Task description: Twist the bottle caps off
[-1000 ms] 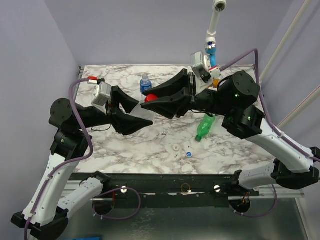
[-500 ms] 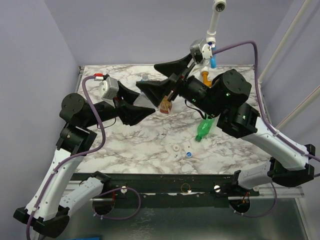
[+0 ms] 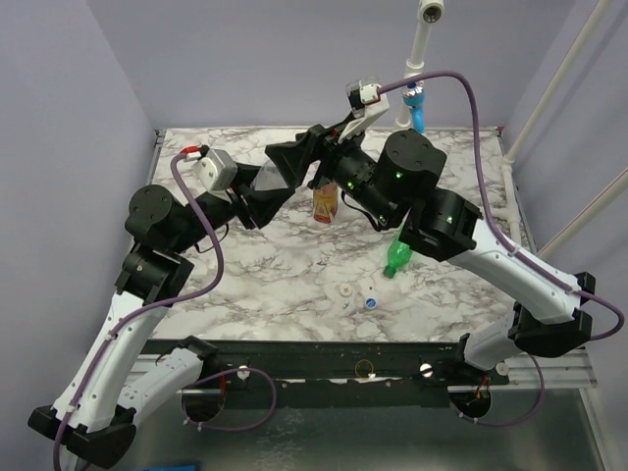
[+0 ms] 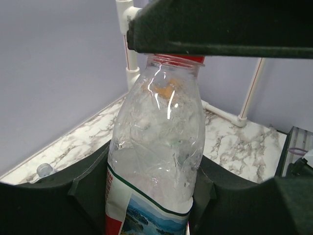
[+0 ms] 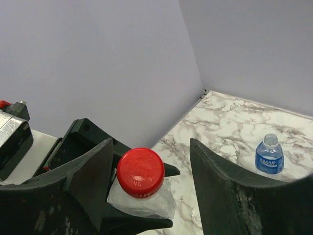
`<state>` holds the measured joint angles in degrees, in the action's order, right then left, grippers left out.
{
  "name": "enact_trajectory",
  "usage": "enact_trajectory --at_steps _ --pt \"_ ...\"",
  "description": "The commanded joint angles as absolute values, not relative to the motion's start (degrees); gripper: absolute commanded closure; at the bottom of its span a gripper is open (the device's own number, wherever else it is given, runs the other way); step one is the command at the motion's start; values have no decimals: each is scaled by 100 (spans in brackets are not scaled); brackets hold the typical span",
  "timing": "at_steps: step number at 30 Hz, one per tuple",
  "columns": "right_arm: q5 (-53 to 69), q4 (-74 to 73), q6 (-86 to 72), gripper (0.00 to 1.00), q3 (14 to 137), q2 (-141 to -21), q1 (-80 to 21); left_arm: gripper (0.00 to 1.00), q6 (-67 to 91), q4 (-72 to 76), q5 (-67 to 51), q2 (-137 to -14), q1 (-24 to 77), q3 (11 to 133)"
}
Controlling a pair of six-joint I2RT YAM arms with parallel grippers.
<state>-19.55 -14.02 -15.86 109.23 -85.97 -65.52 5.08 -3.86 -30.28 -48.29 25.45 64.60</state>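
Note:
My left gripper (image 4: 151,198) is shut on the body of a clear bottle (image 4: 156,142) with a red-white label, holding it upright above the table. The red cap (image 5: 140,172) is on the neck. My right gripper (image 5: 152,156) is open above the bottle, one finger (image 5: 88,178) close beside the cap, the other finger (image 5: 220,188) well apart from it. In the top view both grippers meet at the back left (image 3: 280,177). A white cap (image 3: 345,293) and a bluish-white cap (image 3: 371,302) lie loose near the front.
An amber bottle (image 3: 326,203) stands mid-table and a green bottle (image 3: 400,253) lies to its right. A blue-labelled bottle (image 5: 269,154) stands on the marble behind. A white pipe with a blue fitting (image 3: 416,101) rises at the back right. Walls close the left and back sides.
Both arms have carried the bottle toward the back. The right gripper, earlier closed over the red cap, has opened and turned at the wrist.

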Motion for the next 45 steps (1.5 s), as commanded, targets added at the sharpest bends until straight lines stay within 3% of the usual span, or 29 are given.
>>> enact_trajectory --at_steps 1,17,20,26,30,33,35,36,38,40,42,45 --pt "-2009 -1239 -1789 36 10801 -8429 -6561 87 393 -206 -2617 -4766 2515 6399" --pt "-1607 -1070 -1619 87 10787 -8399 -6558 87 650 -193 -2853 -4737 2514 6414" --pt "-848 -817 -1277 89 10546 -8164 -6551 89 966 -264 -3437 -4758 2514 6512" --pt "2267 -554 -632 89 9913 -7586 -6550 90 1906 -395 -5828 -4918 2513 6871" --pt "3115 -177 -589 89 9439 -7277 -6556 91 2412 -404 -6465 -5024 2507 7060" --pt "3054 -68 -565 87 9322 -7233 -6550 95 2487 -404 -6552 -5057 2509 7106" --pt "2715 -100 -564 82 9357 -7249 -6549 95 2456 -403 -6496 -5060 2505 7072" --pt "2434 -138 -577 69 9395 -7265 -6554 95 2410 -404 -6399 -5038 2511 7047" --pt "1482 -213 -647 34 9484 -7297 -6555 95 2266 -409 -6137 -5008 2496 6998" --pt "359 -290 -745 11 9592 -7353 -6549 95 2052 -421 -5776 -4992 2496 6945" --pt "-561 -369 -822 1 9714 -7413 -6549 95 1812 -444 -5345 -4973 2496 6894" --pt "-1240 -692 -979 0 10086 -7628 -6553 95 1470 -466 -4696 -4957 2496 6789"
